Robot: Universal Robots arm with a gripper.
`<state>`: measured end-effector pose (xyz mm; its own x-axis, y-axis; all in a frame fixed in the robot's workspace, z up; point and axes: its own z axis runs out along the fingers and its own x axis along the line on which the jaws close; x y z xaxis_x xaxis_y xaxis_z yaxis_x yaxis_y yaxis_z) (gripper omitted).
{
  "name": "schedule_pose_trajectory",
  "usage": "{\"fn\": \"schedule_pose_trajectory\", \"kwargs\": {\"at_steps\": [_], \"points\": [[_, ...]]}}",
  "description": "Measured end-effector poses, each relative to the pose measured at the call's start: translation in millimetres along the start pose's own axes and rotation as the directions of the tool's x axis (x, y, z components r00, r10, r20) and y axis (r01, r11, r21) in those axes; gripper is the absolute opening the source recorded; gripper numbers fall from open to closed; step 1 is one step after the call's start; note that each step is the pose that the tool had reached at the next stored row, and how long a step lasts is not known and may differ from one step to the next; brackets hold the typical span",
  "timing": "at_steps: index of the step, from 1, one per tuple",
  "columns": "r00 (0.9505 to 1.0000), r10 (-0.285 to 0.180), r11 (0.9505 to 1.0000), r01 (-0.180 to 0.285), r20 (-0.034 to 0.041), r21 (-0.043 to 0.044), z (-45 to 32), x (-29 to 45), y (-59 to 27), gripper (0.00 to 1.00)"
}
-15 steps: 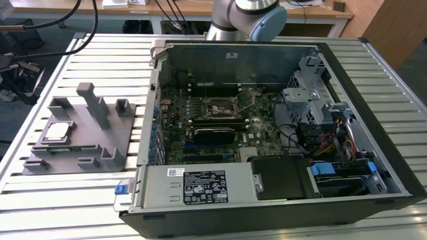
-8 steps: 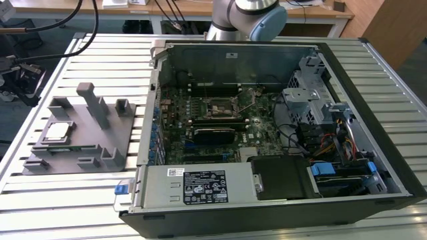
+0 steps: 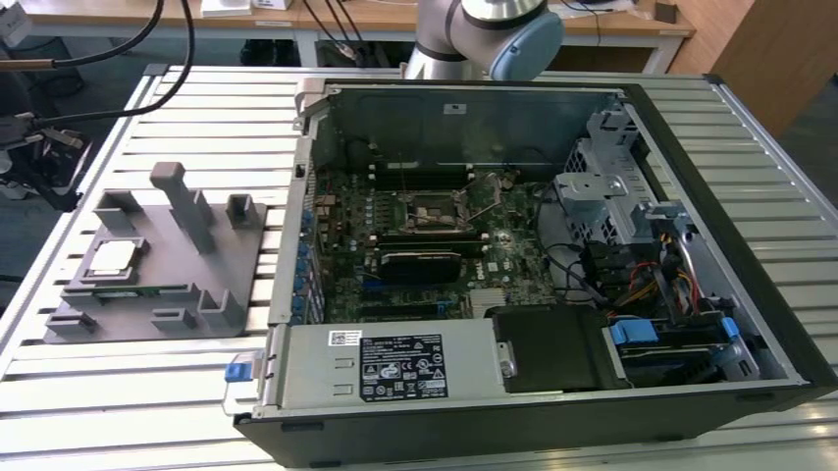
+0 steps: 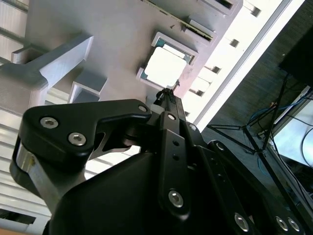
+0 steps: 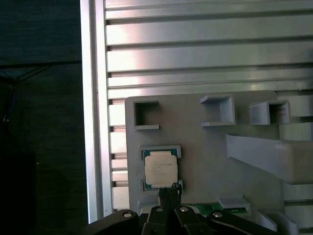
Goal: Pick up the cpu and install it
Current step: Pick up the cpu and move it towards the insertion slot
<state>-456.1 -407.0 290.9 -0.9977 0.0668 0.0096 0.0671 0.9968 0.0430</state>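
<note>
Silver slatted desk (image 3: 196, 98) carries everything. At the exterior view's left lies a grey fixture plate (image 3: 171, 265) with upright blocks. The cpu (image 3: 112, 257) sits flat in a shallow seat on it, metal top up. In both wrist views the tool (image 5: 168, 192) hangs over the fixture, close to one edge of the cpu. Its two thin black fingers are closed tip to tip and grip nothing; whether they touch the chip I cannot tell. Toward the exterior view's right stands the open computer case (image 3: 772, 245), showing the motherboard (image 3: 392, 196) and its socket (image 3: 439, 211).
</note>
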Motion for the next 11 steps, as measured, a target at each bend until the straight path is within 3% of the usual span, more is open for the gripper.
{"fn": "schedule_pose_trajectory", "kwargs": {"at_steps": [3,4,11], "points": [[1.0,0.0,1.0,0.0,-0.0001,0.0,2.5,0.0,-0.1,0.11],[1.0,0.0,1.0,0.0,0.0,-0.0002,21.6,-0.2,-0.9,0.11],[1.0,0.0,1.0,0.0,-0.0001,-0.0001,21.1,-0.2,-0.9,0.11]]}}
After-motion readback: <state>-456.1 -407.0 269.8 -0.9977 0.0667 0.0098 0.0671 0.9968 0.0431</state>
